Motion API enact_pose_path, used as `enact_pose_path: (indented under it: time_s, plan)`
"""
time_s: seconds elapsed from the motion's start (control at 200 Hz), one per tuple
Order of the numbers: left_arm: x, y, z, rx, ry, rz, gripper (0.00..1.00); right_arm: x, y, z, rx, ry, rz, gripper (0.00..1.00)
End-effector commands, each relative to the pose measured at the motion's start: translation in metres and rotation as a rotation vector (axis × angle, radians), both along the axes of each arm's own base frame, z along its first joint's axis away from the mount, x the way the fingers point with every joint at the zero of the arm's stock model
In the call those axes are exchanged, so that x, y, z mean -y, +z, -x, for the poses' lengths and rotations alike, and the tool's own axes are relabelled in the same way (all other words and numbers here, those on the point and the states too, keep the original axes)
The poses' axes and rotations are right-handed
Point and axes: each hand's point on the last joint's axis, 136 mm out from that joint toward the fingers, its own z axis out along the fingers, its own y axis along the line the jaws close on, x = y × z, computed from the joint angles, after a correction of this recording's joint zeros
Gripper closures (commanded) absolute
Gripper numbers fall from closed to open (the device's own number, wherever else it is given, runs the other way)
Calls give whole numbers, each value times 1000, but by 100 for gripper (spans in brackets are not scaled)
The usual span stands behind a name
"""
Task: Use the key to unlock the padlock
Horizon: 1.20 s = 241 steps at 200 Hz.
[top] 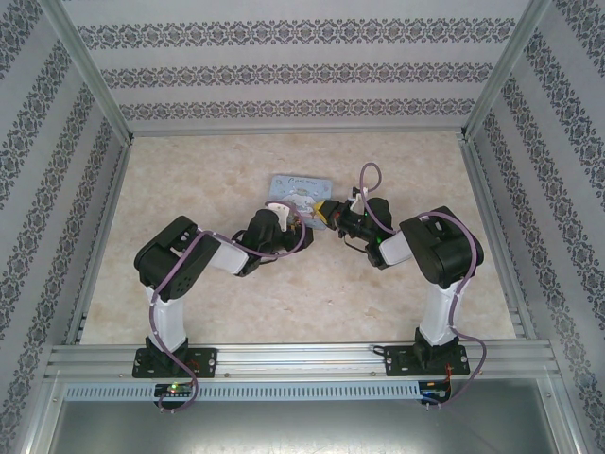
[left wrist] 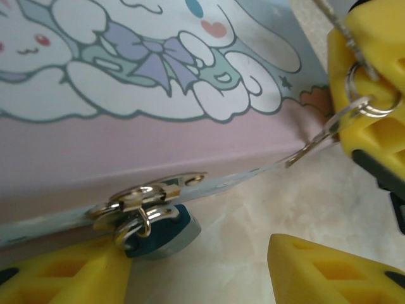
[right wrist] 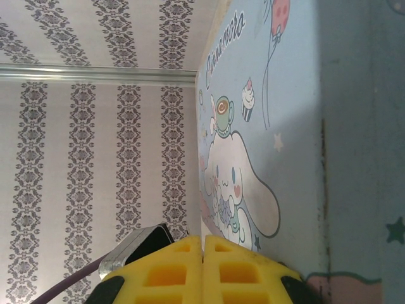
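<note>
Left gripper [left wrist: 196, 269] sits spread about the padlock [left wrist: 168, 231] on the tin's [left wrist: 158, 145] near edge. Right gripper [right wrist: 203, 253], pressed together, apparently pinches the key [left wrist: 313, 144] — dangling loosely, it could swing past the keyhole.

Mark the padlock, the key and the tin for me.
padlock [left wrist: 174, 229], left wrist view, teal body.
key [left wrist: 314, 142], left wrist view, dangling thin blade.
tin [left wrist: 158, 149], left wrist view, pink side wall.
</note>
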Motion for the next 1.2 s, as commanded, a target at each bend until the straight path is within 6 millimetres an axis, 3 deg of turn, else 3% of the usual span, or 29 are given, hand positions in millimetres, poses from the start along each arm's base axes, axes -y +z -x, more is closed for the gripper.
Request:
enact_pose_path:
  time_s: [0.0, 0.355, 0.719, 0.984, 1.199]
  plan:
    - [1, 14, -4, -2, 21, 134, 42, 2, -20, 0, -57, -5, 21, 100]
    - [1, 10, -6, -57, 72, 274, 42, 0, -20, 0, -59, -4, 17, 100]
    - [6, 25, 5, -71, 110, 408, 43, -5, -21, 1, -60, -1, 16, 100]
    - [6, 1, 1, -113, 169, 401, 43, -6, -21, 2, -60, -2, 14, 100]
    - [-4, -4, -6, -111, 247, 398, 48, -8, -21, 5, -62, 2, 13, 100]
